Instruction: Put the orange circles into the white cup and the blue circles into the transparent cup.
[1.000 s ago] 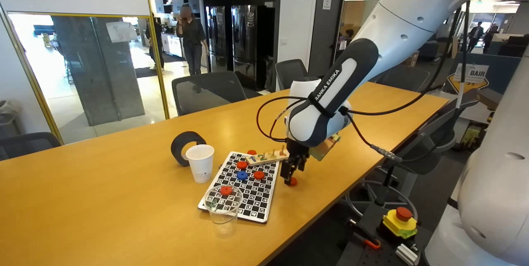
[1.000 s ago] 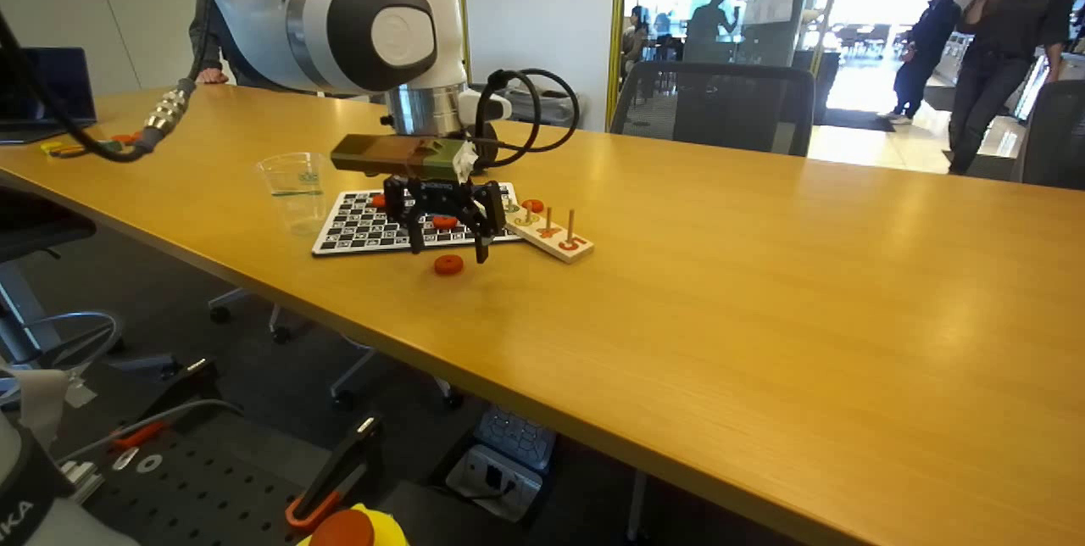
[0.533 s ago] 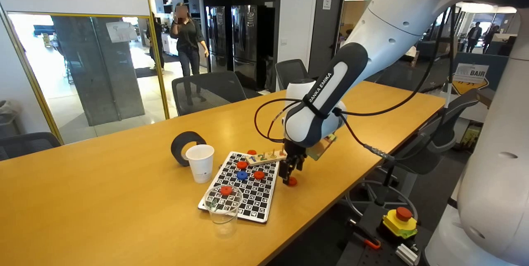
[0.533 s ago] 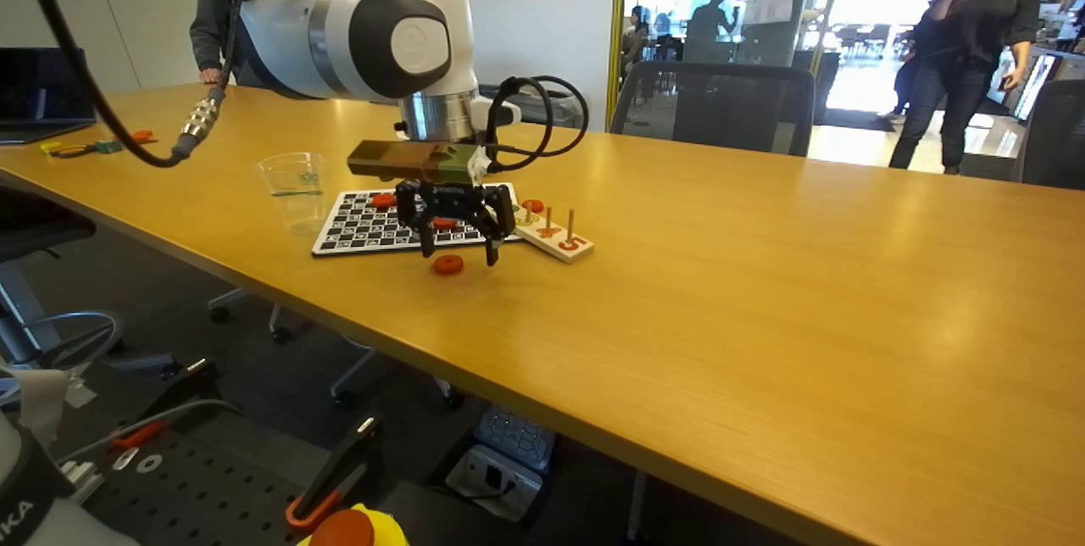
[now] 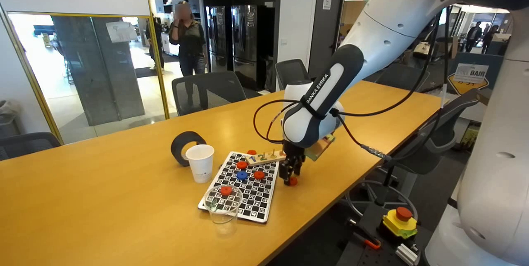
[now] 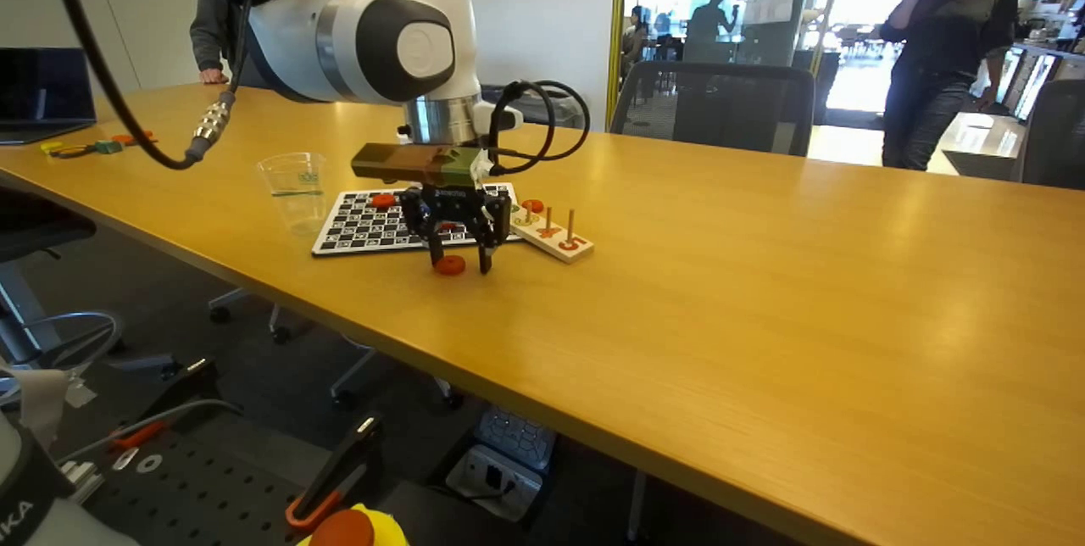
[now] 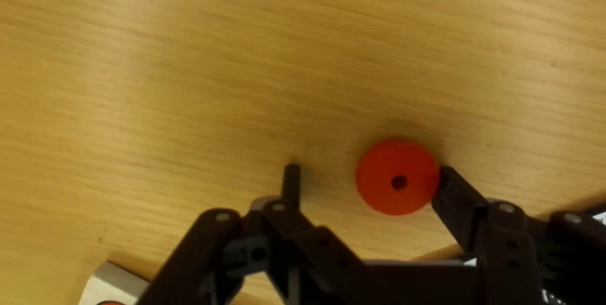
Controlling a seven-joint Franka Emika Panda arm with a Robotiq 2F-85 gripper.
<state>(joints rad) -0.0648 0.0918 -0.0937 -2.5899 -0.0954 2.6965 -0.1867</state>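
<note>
Orange circle [image 7: 396,163] on wooden table [image 6: 763,300]; pincer [image 7: 369,175] half-spread astride it, holding nothing; mesh chairs [image 5: 208,90], refrigerators [image 5: 244,39] beyond.

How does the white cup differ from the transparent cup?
The white cup is opaque, while the transparent cup lets the checkered board show through in an exterior view. The white cup stands by the dark ring; the transparent cup stands farther from it, beside the checkered board. The transparent cup is nearer the robot-side edge of the table than the white cup. Both stand upright, open at the top.

White arm [image 5: 382,24], black cables [image 6: 175,164]
</note>
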